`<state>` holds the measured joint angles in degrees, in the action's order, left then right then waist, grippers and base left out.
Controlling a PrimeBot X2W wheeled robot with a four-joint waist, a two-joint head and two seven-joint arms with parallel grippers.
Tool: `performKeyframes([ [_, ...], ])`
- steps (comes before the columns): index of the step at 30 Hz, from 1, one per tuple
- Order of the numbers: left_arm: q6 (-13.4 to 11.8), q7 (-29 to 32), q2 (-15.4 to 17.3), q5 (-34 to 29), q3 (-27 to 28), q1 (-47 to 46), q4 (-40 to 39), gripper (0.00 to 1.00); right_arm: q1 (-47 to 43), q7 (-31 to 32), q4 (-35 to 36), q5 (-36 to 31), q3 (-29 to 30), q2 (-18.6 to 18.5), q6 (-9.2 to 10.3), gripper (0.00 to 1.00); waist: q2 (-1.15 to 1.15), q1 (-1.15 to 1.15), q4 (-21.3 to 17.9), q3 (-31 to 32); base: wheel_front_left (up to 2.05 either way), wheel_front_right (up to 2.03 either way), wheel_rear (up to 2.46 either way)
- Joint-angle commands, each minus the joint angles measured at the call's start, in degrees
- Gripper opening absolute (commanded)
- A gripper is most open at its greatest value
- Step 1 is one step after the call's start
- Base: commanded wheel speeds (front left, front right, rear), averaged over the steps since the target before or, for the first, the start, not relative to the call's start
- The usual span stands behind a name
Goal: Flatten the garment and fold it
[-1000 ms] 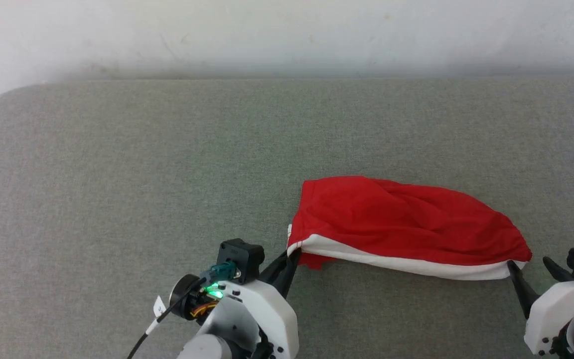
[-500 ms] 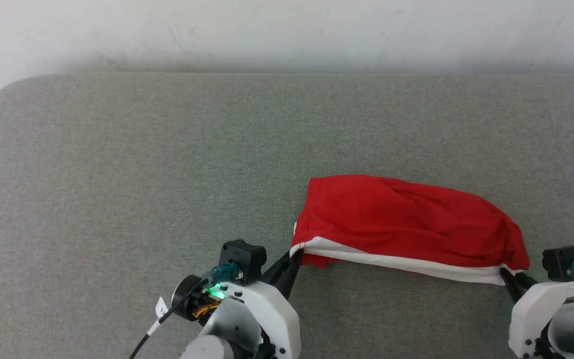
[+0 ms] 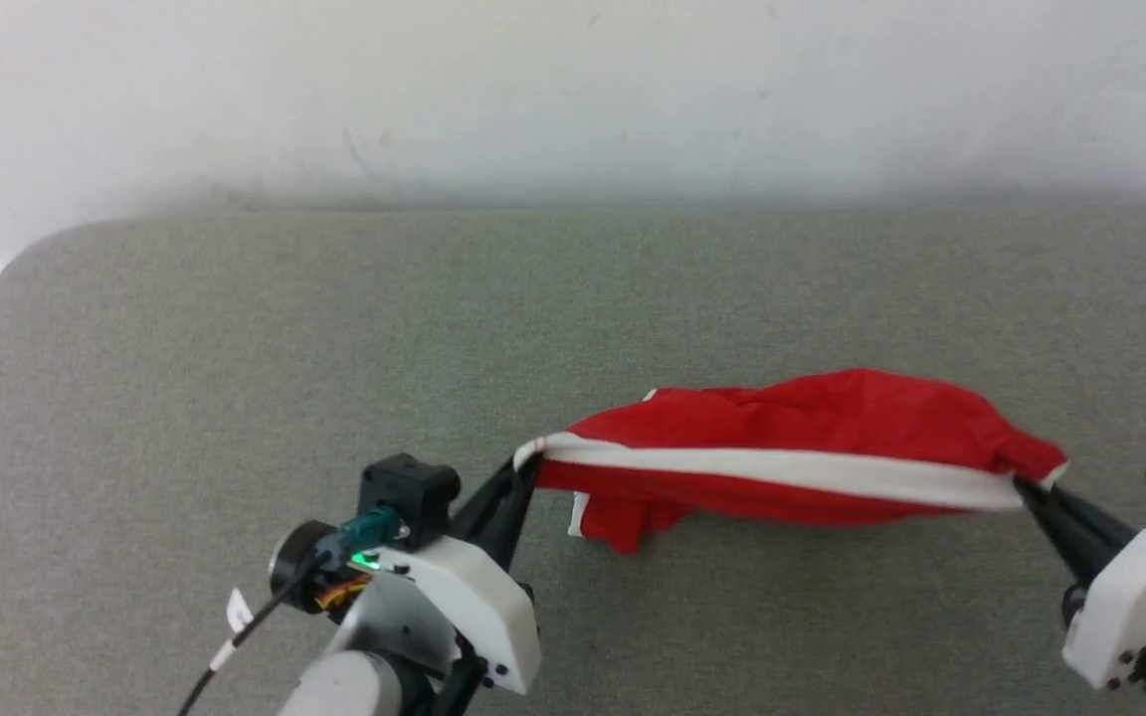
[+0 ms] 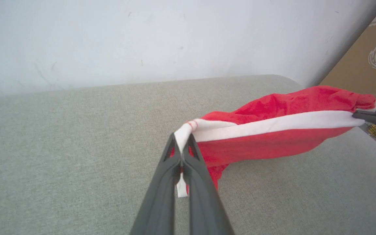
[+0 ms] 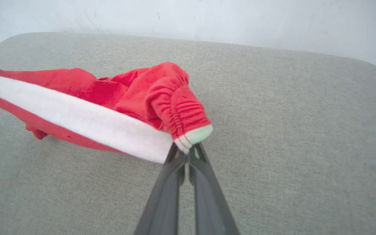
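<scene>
Both arms reach in low from the near edge of the grey worktop, 1 on each side of the garment. The left arm angles up and to the right. Its camera block and a green light sit on top, and a cable trails off toward the near left. The right arm comes in from the near right corner, angled up and to the left.

The left fingers are pressed tight together on the left end of the white band. The left wrist view shows a scrap of white poking out between them. The right fingers are pinched just as tightly on the band's right end, where the red cloth bunches into gathers just beyond their tips.

The garment hangs between the 2 pairs of fingers, right of the worktop's middle and toward its near side. Its band is pulled into an almost straight line, raised off the surface. Red fabric humps up on the far side of the band and sags below it. A loose red flap with white trim droops near the left fingers. I cannot tell whether that flap touches the worktop.
</scene>
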<state>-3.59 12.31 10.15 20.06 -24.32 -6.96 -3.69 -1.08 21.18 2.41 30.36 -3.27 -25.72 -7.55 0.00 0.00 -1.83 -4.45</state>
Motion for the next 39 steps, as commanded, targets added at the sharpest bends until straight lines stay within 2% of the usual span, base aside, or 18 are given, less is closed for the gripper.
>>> performKeyframes([
  [1, -0.1, -0.5, 0.6, -0.3, 0.5, -0.4, -0.8, 0.00, 0.7, 0.1, 1.4, 1.2, 0.4, -0.6, 0.06, 0.00, 0.00, 0.00, -1.1, 1.5, 0.00, 0.00, 0.00],
  [5, 0.5, -1.7, 2.0, -0.3, 2.2, -2.9, -4.8, 0.00, 4.6, 0.8, 6.9, 6.8, 2.2, -1.9, 0.06, 0.00, 0.00, 0.00, -1.8, 2.7, 0.00, 0.00, 0.00],
  [10, 1.5, -3.3, 3.8, -0.3, 5.1, -8.7, -10.3, 0.00, 13.6, 3.0, 9.3, 11.1, 2.3, -2.3, 0.06, 0.00, 0.00, 0.00, -2.4, 4.0, 0.00, 0.00, 0.00],
  [15, 1.9, -4.3, 4.2, 0.3, 7.2, -12.8, -13.1, 0.00, 20.2, 4.9, 8.8, 11.2, 1.6, -2.5, 0.06, 0.00, 0.00, 0.00, -2.5, 4.7, 0.00, 0.00, 0.00],
  [18, 2.2, -4.9, 4.7, 0.5, 8.6, -15.9, -13.8, 0.00, 25.3, 6.4, 7.3, 11.1, 1.5, -1.4, 0.06, 0.00, 0.00, 0.00, -2.7, 4.9, 0.00, 0.00, 0.00],
  [21, 2.5, -4.7, 5.2, 1.0, 9.8, -18.9, -13.5, 0.00, 30.7, 7.6, 5.6, 9.2, -0.1, -1.1, 0.06, 0.00, 0.00, 0.00, -2.9, 4.5, 0.00, 0.00, 0.00],
  [26, 3.6, -2.8, 5.9, 2.8, 11.3, -25.2, -9.6, 0.00, 39.8, 7.1, -0.1, 7.7, -2.9, 0.1, 0.06, 0.00, 0.00, 0.00, -3.3, 1.8, 0.00, 0.00, 0.00],
  [32, 5.5, -1.5, 6.1, 4.6, 12.3, -36.2, 0.3, 0.00, 51.0, 3.0, -9.1, 6.1, -6.4, 2.3, 0.06, 0.00, 0.00, 0.00, -3.5, -5.4, 0.00, 0.00, 0.00],
  [39, 6.2, -5.8, 5.5, 3.1, 13.6, -53.8, 13.5, 0.00, 65.6, -4.6, -20.4, 6.7, -8.7, 6.2, 0.06, 0.00, 0.00, 0.00, -3.6, -15.1, 0.00, 0.00, 0.00],
])
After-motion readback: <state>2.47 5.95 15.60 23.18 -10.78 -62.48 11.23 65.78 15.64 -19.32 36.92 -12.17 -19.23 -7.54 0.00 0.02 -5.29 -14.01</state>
